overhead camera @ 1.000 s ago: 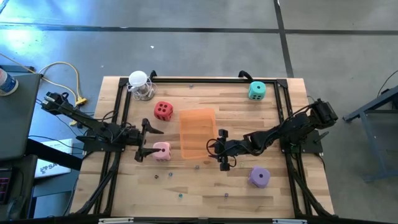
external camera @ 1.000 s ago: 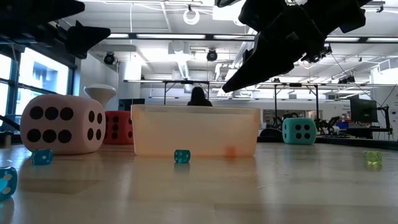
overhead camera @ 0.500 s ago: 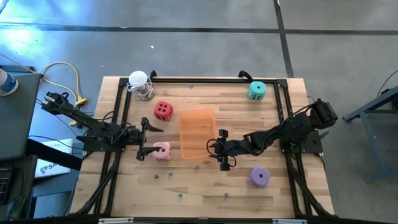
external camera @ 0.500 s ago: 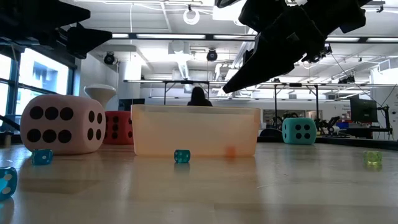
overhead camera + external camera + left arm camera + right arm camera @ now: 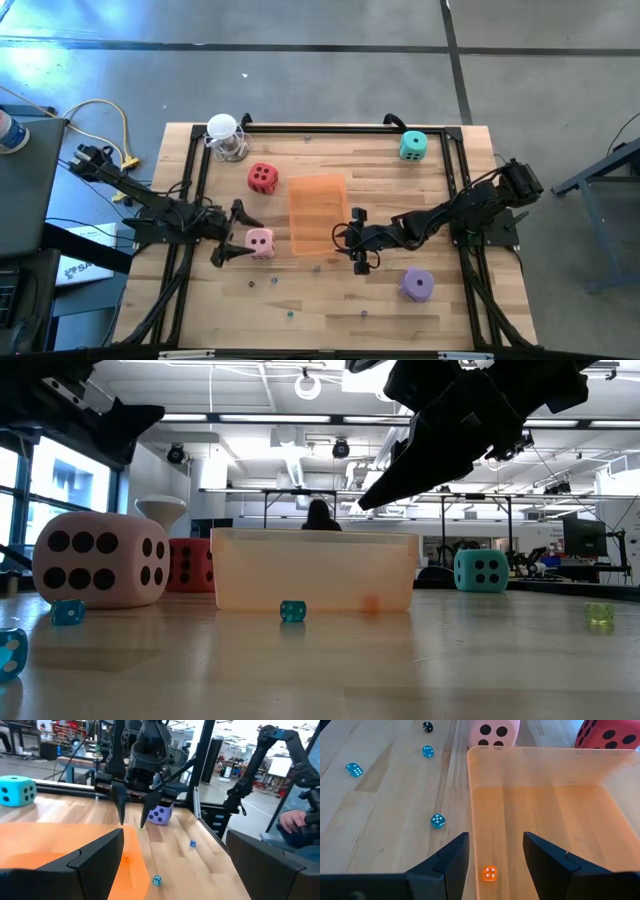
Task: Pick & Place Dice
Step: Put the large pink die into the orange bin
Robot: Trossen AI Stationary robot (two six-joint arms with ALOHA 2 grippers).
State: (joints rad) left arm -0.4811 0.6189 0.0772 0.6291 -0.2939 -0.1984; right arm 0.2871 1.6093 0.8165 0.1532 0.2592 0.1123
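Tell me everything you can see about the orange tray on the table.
The orange tray is a translucent, plastic-looking rectangular bin with low upright walls and an open top, sitting flat near the middle of the wooden table. Inside lies one tiny orange die. The pink die and red die stand close beside it, apart. The right gripper hangs at its edge.

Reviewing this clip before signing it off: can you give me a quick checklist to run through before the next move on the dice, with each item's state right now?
1. Left end effector open: ok, fingers spread beside the pink die.
2. Pink die free to grasp: ok, on the table, not held.
3. Right end effector empty: ok, nothing between its fingers, over the orange tray's edge.
4. Tray free of big dice: ok, only a small orange die inside.
5. Red die, teal die, purple die placed in tray: not ok, all on the table.
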